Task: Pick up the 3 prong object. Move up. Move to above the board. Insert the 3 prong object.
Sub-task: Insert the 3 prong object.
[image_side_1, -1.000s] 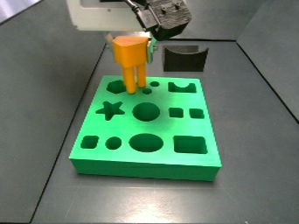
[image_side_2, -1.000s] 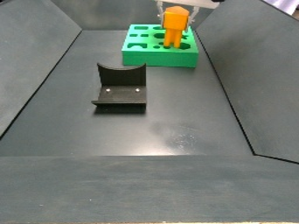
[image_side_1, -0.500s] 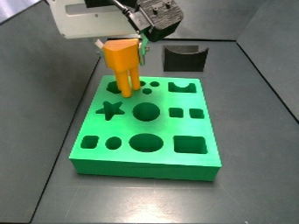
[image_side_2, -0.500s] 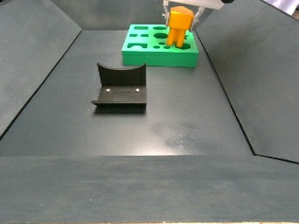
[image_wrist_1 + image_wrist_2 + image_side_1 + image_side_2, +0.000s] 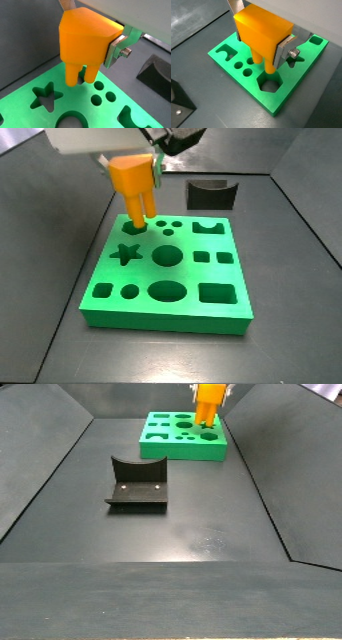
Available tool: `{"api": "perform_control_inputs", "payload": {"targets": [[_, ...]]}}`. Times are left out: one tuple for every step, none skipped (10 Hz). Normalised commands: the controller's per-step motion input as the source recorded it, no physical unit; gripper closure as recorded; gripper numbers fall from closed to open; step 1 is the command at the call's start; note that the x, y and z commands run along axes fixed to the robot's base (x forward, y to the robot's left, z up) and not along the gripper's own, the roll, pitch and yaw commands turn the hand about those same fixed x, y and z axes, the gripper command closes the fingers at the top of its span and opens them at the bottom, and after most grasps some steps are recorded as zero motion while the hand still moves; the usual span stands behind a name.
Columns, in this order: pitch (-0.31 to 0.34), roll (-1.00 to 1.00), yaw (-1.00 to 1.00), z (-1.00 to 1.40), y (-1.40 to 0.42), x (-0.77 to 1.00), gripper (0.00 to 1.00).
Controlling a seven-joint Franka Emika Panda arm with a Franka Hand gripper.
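Observation:
The gripper (image 5: 135, 170) is shut on the 3 prong object (image 5: 135, 200), an orange piece with a blocky top and thin prongs pointing down. It hangs over the far left corner of the board (image 5: 187, 274), a bright green block with shaped holes. In a side view the prong tips overlap the hexagon hole (image 5: 134, 226), just beside the three small round holes (image 5: 168, 226). Both wrist views show the silver fingers (image 5: 116, 48) (image 5: 284, 51) clamping the 3 prong object (image 5: 81, 42) (image 5: 259, 37) above the board (image 5: 19, 107) (image 5: 302, 67). The same piece (image 5: 210, 406) shows over the board (image 5: 181, 450) at the far end.
The black fixture (image 5: 211, 195) (image 5: 136, 484) with a curved notch stands on the dark floor behind the board; it also shows as fixture (image 5: 157, 73) and fixture (image 5: 178, 106). Sloped grey walls enclose the floor.
The gripper has risen with the 3 prong object and shifted left in a side view, from over the three small holes toward the hexagon corner.

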Motion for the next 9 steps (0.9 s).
{"api": "perform_control_inputs", "payload": {"targets": [[0.036, 0.50, 0.51, -0.08, 0.00, 0.18, 1.00], [0.003, 0.50, 0.55, -0.14, 0.00, 0.21, 1.00], [0.003, 0.47, 0.50, -0.25, 0.03, 0.23, 1.00], [0.027, 0.23, 0.27, -0.02, 0.00, 0.24, 1.00], [0.027, 0.04, 0.00, 0.00, 0.00, 0.19, 1.00], [-0.004, 0.00, 0.00, 0.00, 0.00, 0.00, 1.00], [0.000, 0.00, 0.00, -0.01, 0.00, 0.04, 1.00], [0.141, 0.00, -0.06, 0.00, 0.04, 0.41, 1.00], [0.179, 0.01, 0.00, 0.03, 0.05, 0.51, 1.00]]}}
